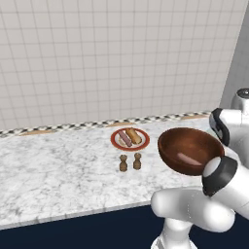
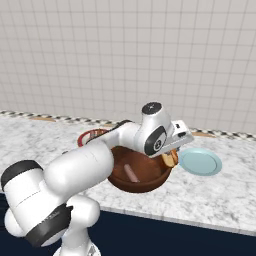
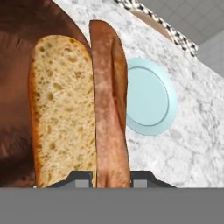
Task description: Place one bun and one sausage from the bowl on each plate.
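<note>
We note two small brown shakers (image 1: 130, 162) standing upright side by side, close together, on the white marble counter (image 1: 53, 170), midway between its front edge and its checkered back border (image 1: 73, 126). Behind rises a grey tiled wall (image 1: 112, 53).

A wall of pale square ceramic tiles (image 1: 112, 53) rises behind the white-and-grey marbled stone desk (image 1: 53, 170), with a narrow black-and-white checkered trim strip (image 1: 63, 127) running along their junction. The desk's front face below its edge is dark navy (image 1: 97, 231). At far right a plain grey wall panel (image 1: 238, 63) meets the tiles. Lighting is even and soft.
</note>
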Robot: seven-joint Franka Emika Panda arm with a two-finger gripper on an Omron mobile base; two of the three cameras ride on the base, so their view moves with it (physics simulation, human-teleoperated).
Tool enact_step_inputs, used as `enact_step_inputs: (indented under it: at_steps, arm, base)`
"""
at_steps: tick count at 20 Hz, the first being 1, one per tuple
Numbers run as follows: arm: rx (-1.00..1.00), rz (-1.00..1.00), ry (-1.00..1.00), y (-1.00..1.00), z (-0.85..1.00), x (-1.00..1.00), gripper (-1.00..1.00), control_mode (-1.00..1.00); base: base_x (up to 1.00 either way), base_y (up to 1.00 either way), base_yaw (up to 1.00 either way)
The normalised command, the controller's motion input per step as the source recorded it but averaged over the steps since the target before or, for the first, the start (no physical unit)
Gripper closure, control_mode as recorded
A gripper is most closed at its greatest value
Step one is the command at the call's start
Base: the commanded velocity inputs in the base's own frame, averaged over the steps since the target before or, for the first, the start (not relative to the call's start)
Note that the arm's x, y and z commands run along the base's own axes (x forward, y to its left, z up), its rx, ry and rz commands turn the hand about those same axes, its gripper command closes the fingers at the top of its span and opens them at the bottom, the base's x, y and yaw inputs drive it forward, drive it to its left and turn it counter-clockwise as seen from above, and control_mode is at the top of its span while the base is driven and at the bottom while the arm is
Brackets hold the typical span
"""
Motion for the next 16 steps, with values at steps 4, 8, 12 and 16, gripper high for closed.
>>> enact_step_inputs:
  at_steps: [4, 8, 12, 16]
  arm:
    - [0.00, -0.02, 0.00, -0.49, -0.01, 0.02, 1.00, -1.00]
    - [0.09, -0.03, 0.00, -0.31, -0.02, 0.22, 1.00, -1.00]
    - [0.21, -0.02, 0.05, -0.26, 0.00, 0.37, 1.00, -1.00]
    - [0.23, 0.00, 0.09, -0.26, 0.00, 0.40, 1.00, -1.00]
  base:
    - [0.00, 0.00, 0.00]
    - [0.00, 0.00, 0.00]
    - [0.00, 0.00, 0.00]
    - [0.00, 0.00, 0.00]
